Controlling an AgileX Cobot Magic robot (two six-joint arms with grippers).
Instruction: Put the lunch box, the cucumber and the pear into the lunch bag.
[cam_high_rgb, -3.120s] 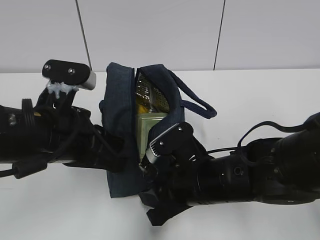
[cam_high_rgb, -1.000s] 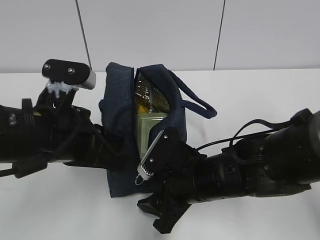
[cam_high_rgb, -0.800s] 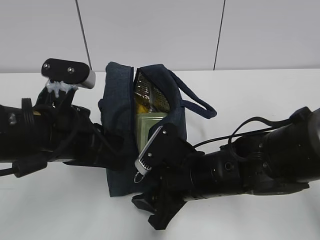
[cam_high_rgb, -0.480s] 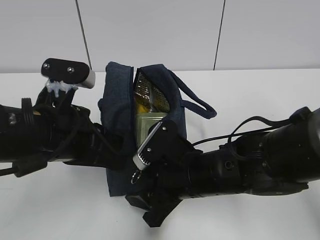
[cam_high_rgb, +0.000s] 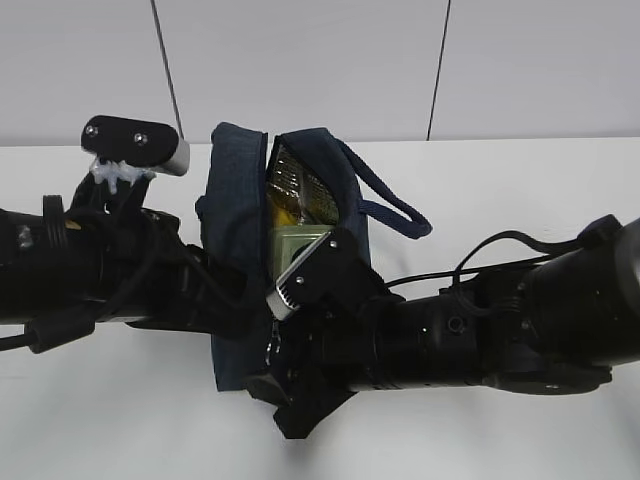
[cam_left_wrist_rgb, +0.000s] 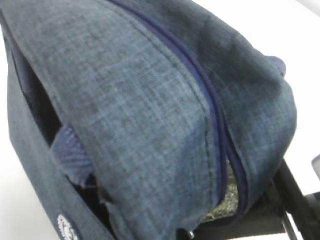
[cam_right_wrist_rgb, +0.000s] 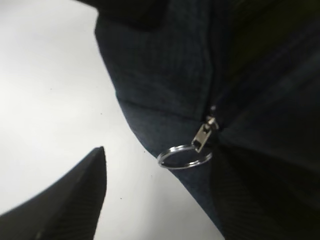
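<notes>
The left gripper (cam_high_rgb: 215, 300) is hidden against the bag's (cam_high_rgb: 235, 230) left side, jaws shut; whether it pinches fabric cannot be told. The bag lies on the tabletop (cam_high_rgb: 520, 200), mouth unzipped. Inside show the box (cam_high_rgb: 293, 250) and something yellow, probably the pear (cam_high_rgb: 285, 212); the cucumber is not visible. The right gripper (cam_right_wrist_rgb: 150, 190), jaws wide and empty, hovers by the ring pull (cam_right_wrist_rgb: 183, 156), so packing looks nearly done.
</notes>
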